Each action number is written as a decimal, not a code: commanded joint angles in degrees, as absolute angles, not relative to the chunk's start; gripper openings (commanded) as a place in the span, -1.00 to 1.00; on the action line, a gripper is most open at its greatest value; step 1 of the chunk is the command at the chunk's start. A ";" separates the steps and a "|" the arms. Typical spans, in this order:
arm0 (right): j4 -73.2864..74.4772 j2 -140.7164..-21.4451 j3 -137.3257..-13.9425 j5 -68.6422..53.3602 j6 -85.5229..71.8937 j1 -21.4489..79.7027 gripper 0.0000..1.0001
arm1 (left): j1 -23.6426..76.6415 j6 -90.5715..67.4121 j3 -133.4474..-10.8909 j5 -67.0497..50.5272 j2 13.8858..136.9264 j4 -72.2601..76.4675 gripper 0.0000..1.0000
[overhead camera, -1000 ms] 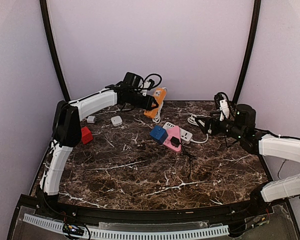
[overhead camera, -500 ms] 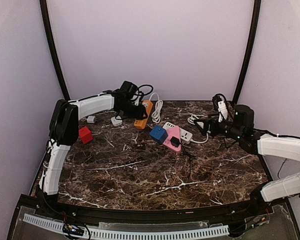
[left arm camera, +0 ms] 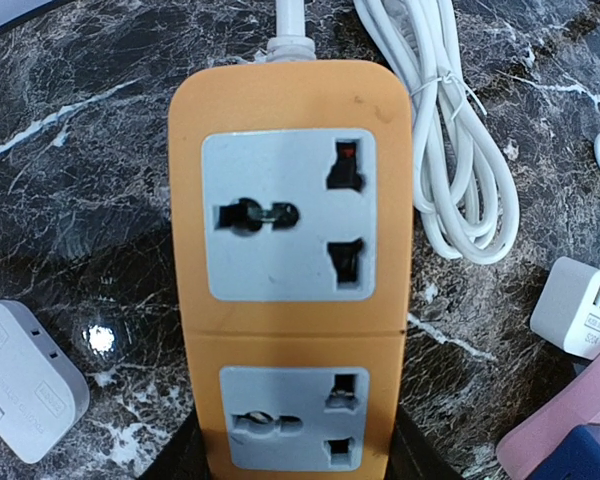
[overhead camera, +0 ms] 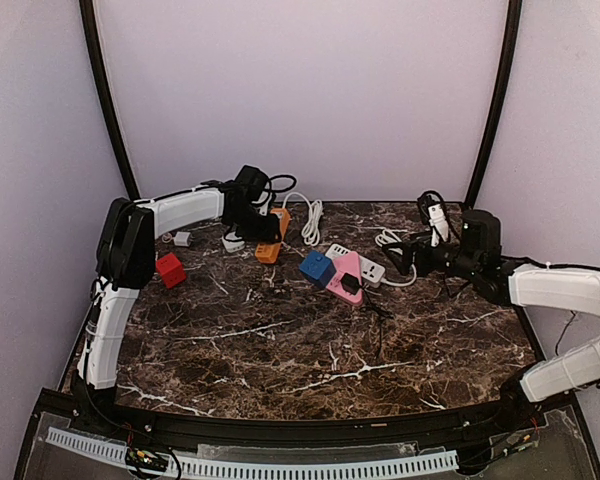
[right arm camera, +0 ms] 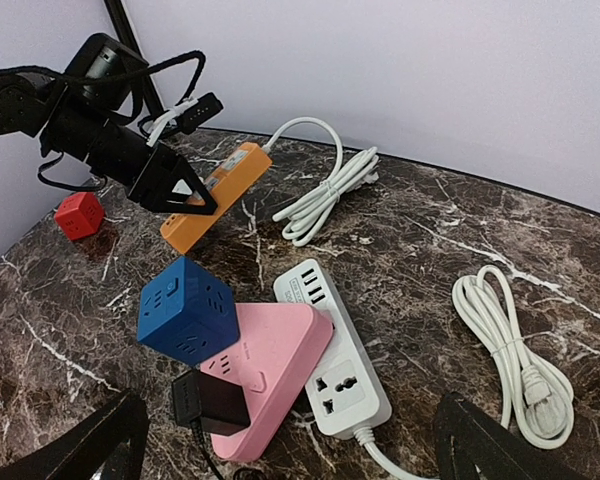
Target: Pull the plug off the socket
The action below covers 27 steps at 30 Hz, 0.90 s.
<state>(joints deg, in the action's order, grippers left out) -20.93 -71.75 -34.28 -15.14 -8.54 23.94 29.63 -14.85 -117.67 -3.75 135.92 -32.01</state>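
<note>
Left gripper (right arm camera: 180, 195) apparently around orange strip (left arm camera: 290, 270), cord end rearward; right gripper (overhead camera: 410, 256) wide open.

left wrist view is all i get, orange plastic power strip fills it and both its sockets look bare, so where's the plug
Observer: A black plug sits in the pink triangular socket block, mid-table, to the right of your strip.
Operator: is the right arm on it
Observer: No. The right gripper hangs open short of that block, with nothing between its fingers.
Operator: and my left gripper
Observer: The left gripper is clamped around the middle of the orange power strip, well away from the plug.
</note>
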 commanded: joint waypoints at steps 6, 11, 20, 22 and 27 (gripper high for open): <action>-19.69 -75.60 -38.47 -18.40 -9.19 23.74 0.97 | 30.15 -13.69 -116.94 -6.93 133.99 -35.21 -0.07; -15.59 -77.99 -41.50 -16.54 -7.53 23.73 0.95 | 30.23 -13.16 -117.07 -7.80 133.83 -35.33 0.25; -11.29 -81.86 -45.15 -13.12 -5.92 23.73 0.94 | 30.23 -12.45 -117.45 -8.09 133.58 -35.41 0.47; -9.49 -83.14 -46.30 -11.43 -4.75 23.71 0.94 | 30.23 -12.29 -117.57 -8.04 133.50 -35.64 0.58; -6.45 -86.07 -48.50 -9.36 -2.36 23.67 0.88 | 30.22 -12.21 -117.52 -7.83 132.74 -35.77 0.95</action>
<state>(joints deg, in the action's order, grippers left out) -9.69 -84.07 -46.24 -12.05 -4.99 23.94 29.89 -12.64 -117.67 -7.53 135.92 -33.56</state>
